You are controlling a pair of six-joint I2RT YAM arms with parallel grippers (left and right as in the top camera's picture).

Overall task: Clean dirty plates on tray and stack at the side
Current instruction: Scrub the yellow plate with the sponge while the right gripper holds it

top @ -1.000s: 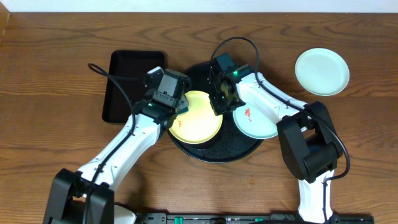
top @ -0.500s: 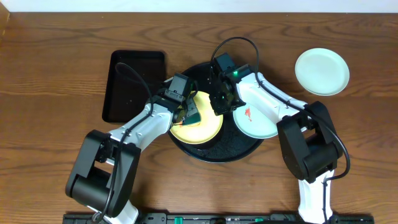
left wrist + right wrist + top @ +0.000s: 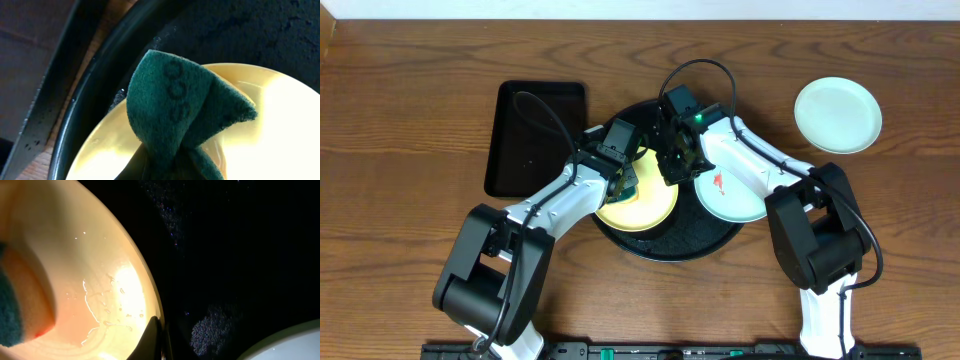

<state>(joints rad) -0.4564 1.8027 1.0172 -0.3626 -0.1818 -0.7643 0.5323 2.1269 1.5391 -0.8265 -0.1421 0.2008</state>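
The yellow plate [image 3: 642,200] lies in the round black tray [image 3: 665,245]. My left gripper [image 3: 626,178] is shut on a green scouring sponge [image 3: 185,107] and presses it onto the plate's upper left part [image 3: 280,135]. My right gripper [image 3: 672,166] is shut on the yellow plate's right rim [image 3: 145,295], pinching it edge-on. The plate surface looks wet in the right wrist view. A mint-green plate with a red-orange smear [image 3: 730,190] lies in the tray to the right. A clean mint-green plate [image 3: 837,114] sits on the table at the far right.
A rectangular black tray [image 3: 525,140] stands to the left of the round tray, close to my left arm. Bare wooden table surrounds both trays.
My left gripper has moved down onto the yellow plate with the sponge. The right arm and the plates have stayed put.
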